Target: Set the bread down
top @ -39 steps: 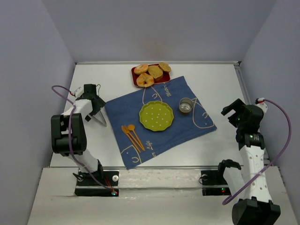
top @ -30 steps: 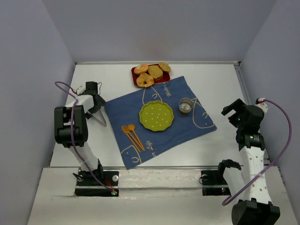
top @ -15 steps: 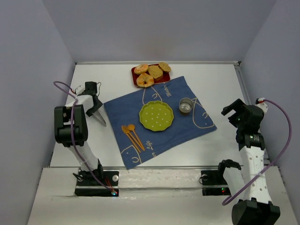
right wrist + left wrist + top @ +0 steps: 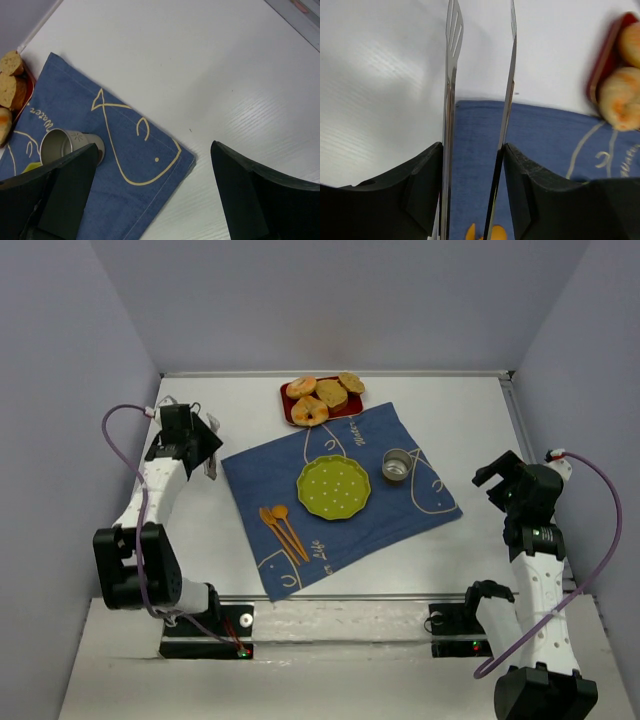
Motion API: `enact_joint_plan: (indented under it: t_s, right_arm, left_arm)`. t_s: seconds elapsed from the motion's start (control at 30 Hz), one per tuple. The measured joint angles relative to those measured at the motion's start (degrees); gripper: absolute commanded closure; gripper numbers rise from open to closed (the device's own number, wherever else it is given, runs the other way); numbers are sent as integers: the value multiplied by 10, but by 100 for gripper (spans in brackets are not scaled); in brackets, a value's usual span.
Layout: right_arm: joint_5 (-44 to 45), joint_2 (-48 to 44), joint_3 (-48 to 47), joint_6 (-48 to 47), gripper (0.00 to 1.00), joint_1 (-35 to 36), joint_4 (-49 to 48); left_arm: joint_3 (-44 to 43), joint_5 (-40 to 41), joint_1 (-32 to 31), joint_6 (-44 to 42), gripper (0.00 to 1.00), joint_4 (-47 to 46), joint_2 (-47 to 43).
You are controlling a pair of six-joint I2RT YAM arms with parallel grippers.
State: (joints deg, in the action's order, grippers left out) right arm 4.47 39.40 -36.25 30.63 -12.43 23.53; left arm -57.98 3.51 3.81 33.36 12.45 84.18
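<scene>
Several bread pieces (image 4: pixel 322 397) lie on a red tray (image 4: pixel 291 410) at the back of the table; two pieces show at the right edge of the left wrist view. My left gripper (image 4: pixel 192 443) is shut on metal tongs (image 4: pixel 212 464), off the blue cloth's left corner. The two tong arms (image 4: pixel 451 90) run forward between my fingers, spread apart with nothing between them. A green plate (image 4: pixel 334 486) sits on the cloth's middle. My right gripper (image 4: pixel 503 480) hangs open and empty over bare table to the right of the cloth.
The blue cloth (image 4: pixel 300 465) carries a metal cup (image 4: pixel 397 465) right of the plate and orange cutlery (image 4: pixel 283 530) near its front left. The cup (image 4: pixel 65 145) and cloth corner (image 4: pixel 165 160) show in the right wrist view. Walls enclose the table on three sides.
My left gripper has shut on the tongs, lifted them off the table and swung up and back, left of the cloth. The right arm has stayed still.
</scene>
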Motion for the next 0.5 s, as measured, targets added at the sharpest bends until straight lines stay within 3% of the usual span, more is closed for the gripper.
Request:
enact_joint_plan:
  t_s: [0.2,0.37,0.5]
  right_arm:
    - [0,0,0,0,0,0,0]
    - [0,0,0,0,0,0,0]
    - [0,0,0,0,0,0,0]
  left_arm:
    - [-22,-82,-27,-21,35,-19,-75]
    - [-87,-113,-64,-46,33,-10,-61]
    - [-190,-144,-110,-86,39,3,-3]
